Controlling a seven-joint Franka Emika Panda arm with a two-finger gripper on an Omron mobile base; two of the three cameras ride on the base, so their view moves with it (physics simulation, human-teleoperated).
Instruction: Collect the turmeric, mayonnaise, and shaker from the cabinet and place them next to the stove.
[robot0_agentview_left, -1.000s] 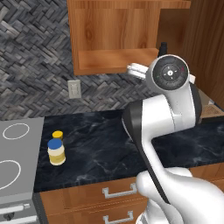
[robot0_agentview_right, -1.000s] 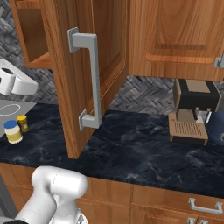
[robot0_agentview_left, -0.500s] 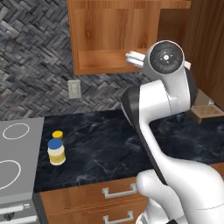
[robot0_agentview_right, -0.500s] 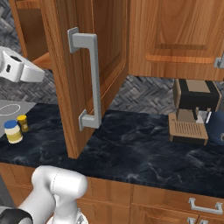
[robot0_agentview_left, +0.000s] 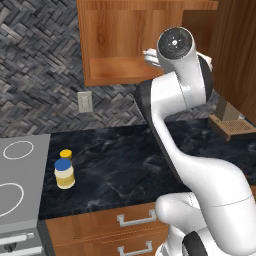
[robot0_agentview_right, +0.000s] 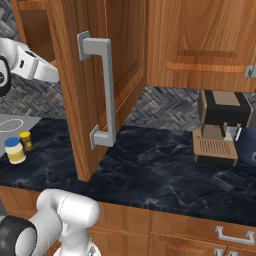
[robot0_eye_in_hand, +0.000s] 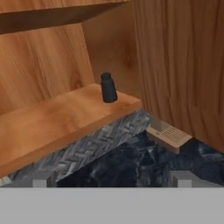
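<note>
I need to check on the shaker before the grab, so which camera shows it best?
The hand view: the shaker stands upright and unobstructed on the cabinet floor, near its front corner. In the left base view the arm covers that spot; in the right base view the open cabinet door hides it.

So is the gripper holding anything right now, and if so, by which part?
Nothing is held. The gripper is open and empty, facing the shaker, which stands untouched on the cabinet shelf.

reddish wood cabinet (robot0_eye_in_hand: 52, 118), matt dark shaker (robot0_eye_in_hand: 108, 88), glossy black marbled countertop (robot0_agentview_left: 130, 165)
</note>
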